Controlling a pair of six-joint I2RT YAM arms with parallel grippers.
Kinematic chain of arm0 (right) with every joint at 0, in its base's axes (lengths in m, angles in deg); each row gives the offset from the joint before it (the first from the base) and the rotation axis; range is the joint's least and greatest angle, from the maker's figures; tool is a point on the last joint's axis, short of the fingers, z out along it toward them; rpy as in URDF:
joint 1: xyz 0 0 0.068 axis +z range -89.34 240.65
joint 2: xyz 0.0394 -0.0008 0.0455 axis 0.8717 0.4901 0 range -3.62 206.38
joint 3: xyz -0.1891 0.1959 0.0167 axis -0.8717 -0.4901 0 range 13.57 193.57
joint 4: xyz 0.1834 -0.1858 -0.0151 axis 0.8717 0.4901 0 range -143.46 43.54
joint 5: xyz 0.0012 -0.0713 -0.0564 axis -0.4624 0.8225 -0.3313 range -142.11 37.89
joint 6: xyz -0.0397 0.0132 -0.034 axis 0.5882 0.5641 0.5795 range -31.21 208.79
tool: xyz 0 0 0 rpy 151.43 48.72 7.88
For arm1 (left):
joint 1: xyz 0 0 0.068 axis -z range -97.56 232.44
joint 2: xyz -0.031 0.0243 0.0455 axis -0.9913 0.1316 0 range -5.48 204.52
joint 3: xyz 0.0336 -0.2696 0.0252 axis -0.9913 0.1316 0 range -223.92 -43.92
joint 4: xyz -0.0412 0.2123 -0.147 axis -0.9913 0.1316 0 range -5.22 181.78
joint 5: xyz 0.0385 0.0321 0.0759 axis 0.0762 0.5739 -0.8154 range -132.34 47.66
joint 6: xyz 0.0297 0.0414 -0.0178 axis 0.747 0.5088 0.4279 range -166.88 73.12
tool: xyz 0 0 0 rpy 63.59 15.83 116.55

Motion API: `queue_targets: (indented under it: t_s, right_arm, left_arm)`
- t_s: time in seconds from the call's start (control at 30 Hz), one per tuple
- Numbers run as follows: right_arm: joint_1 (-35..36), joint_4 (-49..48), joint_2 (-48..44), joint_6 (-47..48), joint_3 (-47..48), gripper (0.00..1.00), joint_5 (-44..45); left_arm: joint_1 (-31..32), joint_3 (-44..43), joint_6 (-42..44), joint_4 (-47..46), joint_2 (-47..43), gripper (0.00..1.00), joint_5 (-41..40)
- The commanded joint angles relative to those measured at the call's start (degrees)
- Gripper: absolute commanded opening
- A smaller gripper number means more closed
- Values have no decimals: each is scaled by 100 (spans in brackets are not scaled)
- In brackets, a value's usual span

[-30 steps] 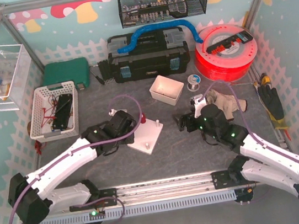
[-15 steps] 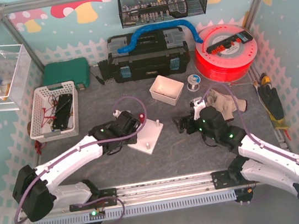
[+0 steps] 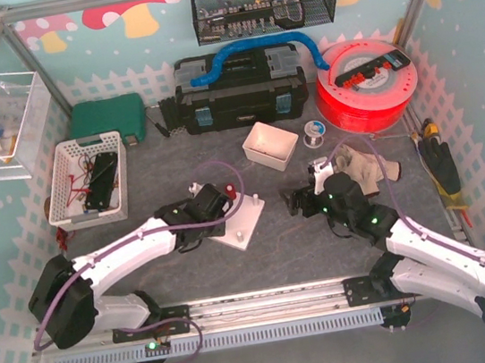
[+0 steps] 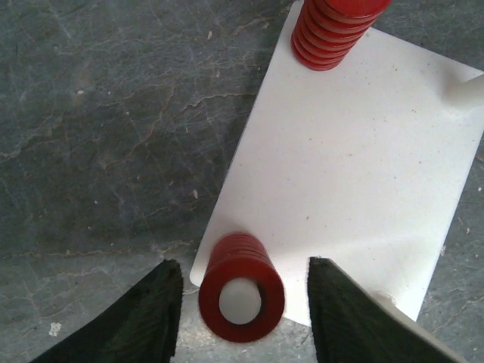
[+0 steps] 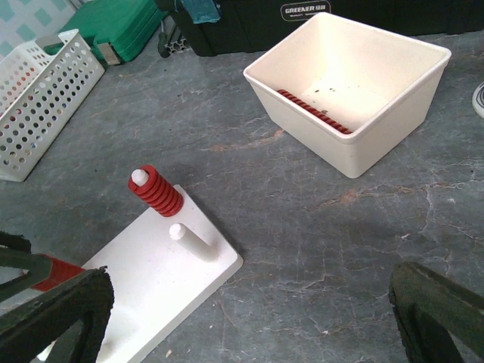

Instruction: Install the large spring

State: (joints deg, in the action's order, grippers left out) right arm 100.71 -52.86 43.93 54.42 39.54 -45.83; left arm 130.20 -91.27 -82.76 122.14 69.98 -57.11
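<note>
The only writing that can be read is the word "GREENER" in white capitals. It is printed on a small label on the front of the black toolbox [image 5: 302, 11], at the top edge of the right wrist view. A few more white characters follow the word on the same label, but they are too small and blurred to make out. In the overhead view, a black strip [image 3: 374, 66] lying on the red spool [image 3: 366, 96] carries a row of pale marks, too small to read as letters or numbers. No other text, number or sign is legible in any view.
</note>
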Motion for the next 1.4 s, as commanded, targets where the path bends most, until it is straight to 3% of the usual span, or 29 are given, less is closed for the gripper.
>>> queue_targets:
  t_s: [0.0, 0.3, 0.43, 0.53, 0.7, 0.87, 0.97, 1.07, 1.2, 1.37]
  right_arm:
    - [-24, -126, 88, 53, -1, 99, 128]
    - [-81, -170, 1357, 317, 976, 99, 599]
    - [-267, 135, 2401, 1014, 1972, 99, 709]
    - [-571, 40, 3090, 1536, 2511, 99, 323]
    - [-1377, 114, 4155, 1897, 3353, 89, -573]
    - [-1737, 753, 5253, 2578, 4509, 78, -787]
    - [-1783, 1222, 5821, 2853, 5094, 73, -914]
    - [-1790, 1297, 6163, 2955, 5287, 67, -938]
    - [-1790, 1776, 6540, 2874, 5659, 60, -1380]
    - [-1784, 2097, 6587, 2756, 5799, 59, -2105]
  left_arm:
    - [13, 94, 36, -182, -35, 53, 13]
    - [-94, -229, 315, -295, -618, 73, 124]
    - [-492, -211, 629, -726, -1040, 83, 538]
    - [-1122, 41, 910, -1328, -1387, 98, 1222]
    - [-1702, 263, 1227, -1898, -1613, 99, 1549]
    - [-1745, 103, 1382, -2041, -1520, 99, 1935]
    - [-1745, 491, 1400, -2274, -1594, 99, 1719]
    - [-1738, 930, 1311, -2359, -1771, 99, 1387]
    - [-1736, 961, 1019, -2055, -2004, 99, 1588]
    - [-1737, 1026, 703, -1607, -2145, 99, 1495]
